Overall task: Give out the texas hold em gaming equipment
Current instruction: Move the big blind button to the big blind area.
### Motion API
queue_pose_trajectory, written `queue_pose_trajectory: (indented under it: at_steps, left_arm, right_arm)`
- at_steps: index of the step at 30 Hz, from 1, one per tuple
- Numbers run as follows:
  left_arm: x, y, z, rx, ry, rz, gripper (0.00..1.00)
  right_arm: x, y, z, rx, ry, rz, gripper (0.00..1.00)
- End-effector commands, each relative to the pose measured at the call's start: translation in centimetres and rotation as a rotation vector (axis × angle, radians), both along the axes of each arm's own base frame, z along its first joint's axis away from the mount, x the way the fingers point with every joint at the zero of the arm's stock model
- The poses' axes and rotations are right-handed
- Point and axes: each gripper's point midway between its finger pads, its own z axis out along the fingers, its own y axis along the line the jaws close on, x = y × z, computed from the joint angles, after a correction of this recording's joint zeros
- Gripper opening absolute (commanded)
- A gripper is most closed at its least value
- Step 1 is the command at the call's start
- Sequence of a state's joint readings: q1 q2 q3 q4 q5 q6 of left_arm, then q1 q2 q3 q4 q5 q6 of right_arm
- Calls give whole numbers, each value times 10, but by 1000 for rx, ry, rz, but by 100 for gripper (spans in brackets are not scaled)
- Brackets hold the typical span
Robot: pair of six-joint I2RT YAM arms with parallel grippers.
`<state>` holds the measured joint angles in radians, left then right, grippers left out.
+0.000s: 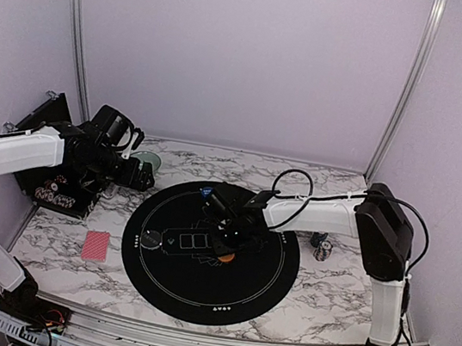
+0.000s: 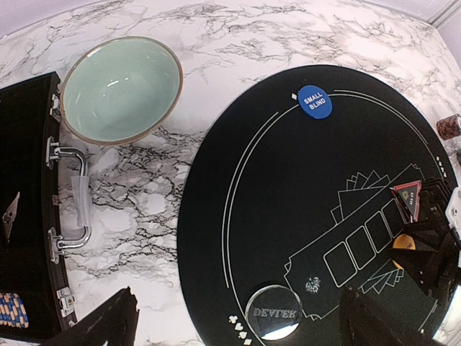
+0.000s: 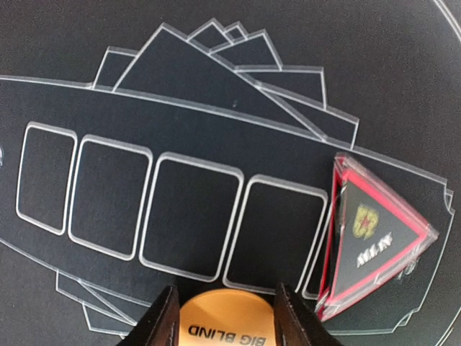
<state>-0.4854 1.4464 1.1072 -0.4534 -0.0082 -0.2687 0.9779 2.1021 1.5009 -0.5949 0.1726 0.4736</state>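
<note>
- Orange round disc lettered BIG BLIND (image 3: 227, 326) is seen closest in the right wrist view, lying on the large round black mat (image 3: 216, 86) between the two fingers of the right hand (image 3: 227, 299).
- The fingers (image 3: 164, 321) are set at the disc's two edges, but whether they press it cannot be told.
- Just beside the disc, a red-edged triangle marker (image 3: 374, 234) is laid flat on the mat, partly over the printed card outlines.
- In the left wrist view alone can the lettering be read on a blue round SMALL BLIND disc (image 2: 315, 101) near the mat's far edge and on a clear round DEALER disc (image 2: 274, 313) at its left side.
- The left hand (image 1: 143, 179) is held wide open and empty, above the white marbled counter (image 1: 317, 295), near a pale teal bowl (image 2: 119, 90) and an open black case (image 2: 29, 216).
- Only from the top view is a pink-backed playing card (image 1: 96, 245) seen, flat on the counter left of the mat.
- A small stack of striped poker chips (image 1: 322, 252) stands right of the mat.
</note>
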Motion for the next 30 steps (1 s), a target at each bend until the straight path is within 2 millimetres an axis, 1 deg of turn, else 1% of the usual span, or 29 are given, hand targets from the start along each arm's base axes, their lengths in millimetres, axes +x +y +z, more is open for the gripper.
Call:
queue_pose_trajectory:
  at_steps: [1,2,6,8,11,16,19,22,26,30]
  left_arm:
    - [-1,1,2,-7,-10,0,99]
    - [-1,1,2,-7,-11,0,99]
    - [-1,1,0,-5,-7,0,99]
    - [-3,-3,-1,-22,6,-16,99]
    - [-2,-2,-1,-21,7,-14,99]
    - [-2,-3,-3,-19,12,-16,99]
    - [-2,-4,-4,-20,15,-18,99]
    - [-2,-4,-4,-20,16,-18,99]
    - [-2,-4,-6,-22,21,-19,99]
    - [-2,-4,-6,-23,23,-19,99]
  right_arm:
    - [-32,-11,-9,-58,62,-4,40]
    - [-37,-14,-12,-67,70,-6,40]
    - [-54,-18,-9,-59,85,-15,40]
    - [-63,-21,-9,-55,99,-19,40]
    - [-79,-23,-10,-50,122,-16,40]
    - [-107,-18,-15,-34,168,4,40]
    - [-122,-11,-17,-28,188,21,40]
    - [-132,-7,-18,-26,202,31,40]
    - [-140,-3,-17,-18,217,35,41]
    - [-149,-4,-18,-21,230,37,41]
